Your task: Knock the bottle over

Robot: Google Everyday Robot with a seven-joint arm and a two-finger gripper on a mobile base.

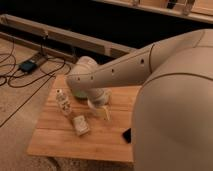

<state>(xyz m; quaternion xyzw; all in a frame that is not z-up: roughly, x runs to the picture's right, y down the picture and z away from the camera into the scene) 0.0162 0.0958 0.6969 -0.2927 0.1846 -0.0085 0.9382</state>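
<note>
I am planning a sideways sweep of the pale grey gripper (pixel 104 114), whose grip state I cannot tell, toward the small clear white-capped plastic bottle (pixel 61 102) standing upright at its nine o'clock, striking high.

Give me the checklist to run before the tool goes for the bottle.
1. Bottle standing on the table: ok.
2. Tool on the arm, picture-right of the bottle and apart from it: ok.
3. Gap between them free; whitish box sits nearer the camera, seemingly off that line: ok.
4. Tool low enough to strike the bottle: cannot tell.
5. Room for the bottle to fall short of the nearby table edge: cannot tell.
</note>
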